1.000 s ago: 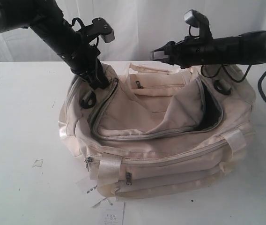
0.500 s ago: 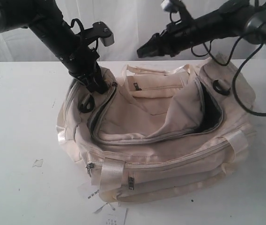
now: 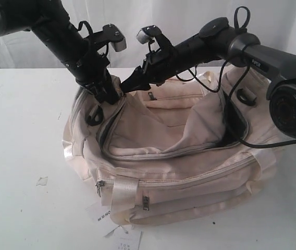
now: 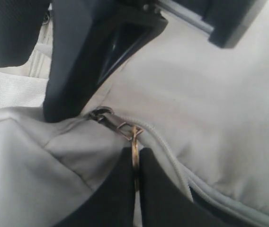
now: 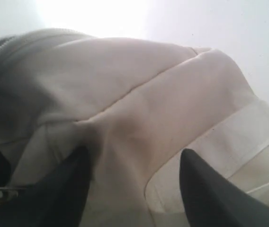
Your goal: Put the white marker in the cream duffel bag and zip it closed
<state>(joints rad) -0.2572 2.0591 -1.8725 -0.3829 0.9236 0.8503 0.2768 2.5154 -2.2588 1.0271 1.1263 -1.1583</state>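
We see left gripper [image 4: 135,163] pinching the zipper pull [image 4: 125,130] at one end of the cream duffel bag [image 3: 189,174]; right gripper [image 5: 133,163] spread open over the bag; top unzipped, gaping.

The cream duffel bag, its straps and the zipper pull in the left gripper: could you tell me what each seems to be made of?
The cream duffel bag looks like soft matte woven cloth, probably canvas: it slumps and creases. Its straps seem a glossier synthetic webbing, catching light. The zipper pull, pinched in the left gripper, looks like dull brassy metal.
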